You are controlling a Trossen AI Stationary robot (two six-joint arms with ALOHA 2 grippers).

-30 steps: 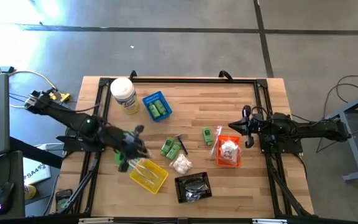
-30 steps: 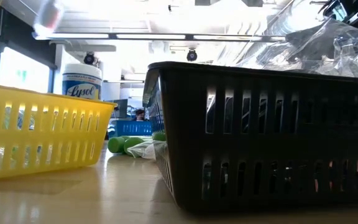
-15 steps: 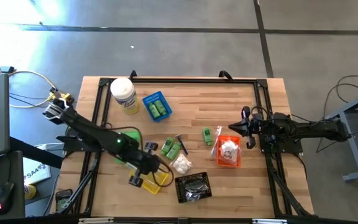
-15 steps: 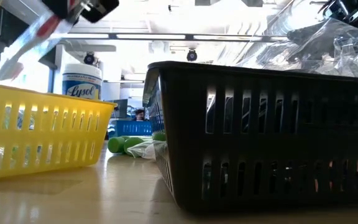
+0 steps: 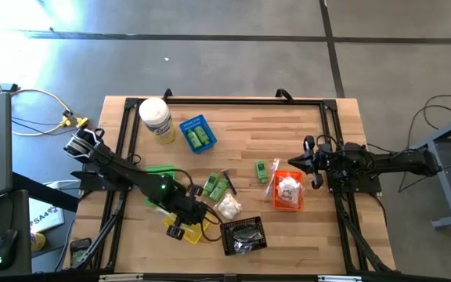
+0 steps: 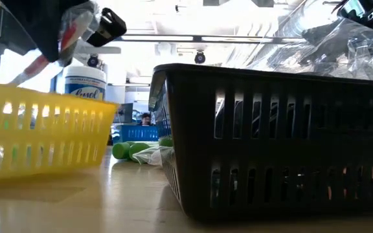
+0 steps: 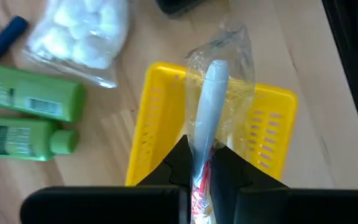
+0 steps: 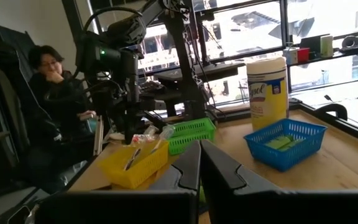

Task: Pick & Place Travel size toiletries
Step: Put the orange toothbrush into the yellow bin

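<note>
We find the left gripper [image 7: 205,167] poised above the yellow basket [image 7: 160,118], its fingers pinched on a clear-wrapped stick [image 7: 209,106]. The stick hangs lengthwise over the basket's open interior, which we judge to be a hold chosen so that a release would drop it inside rather than across the rim. In the low view, the stick [image 8: 163,132] slants down towards that basket [image 8: 135,165], tip just above it; we cannot tell whether it touches the wall.

The stick is slim and pale grey-white, with a rounded end, a red-marked portion near the fingers, and a loose, crinkled transparent sleeve flaring beyond its tip. We would expect it to be light and its wrapper slippery.

On the wooden table [image 5: 288,133] beside the basket lie two green bottles [image 7: 33,99] and a white puffy packet [image 7: 86,31], apart from the gripper.

The right gripper [image 5: 310,160] waits near the orange basket [image 5: 288,192], fingers pressed together on nothing.
</note>
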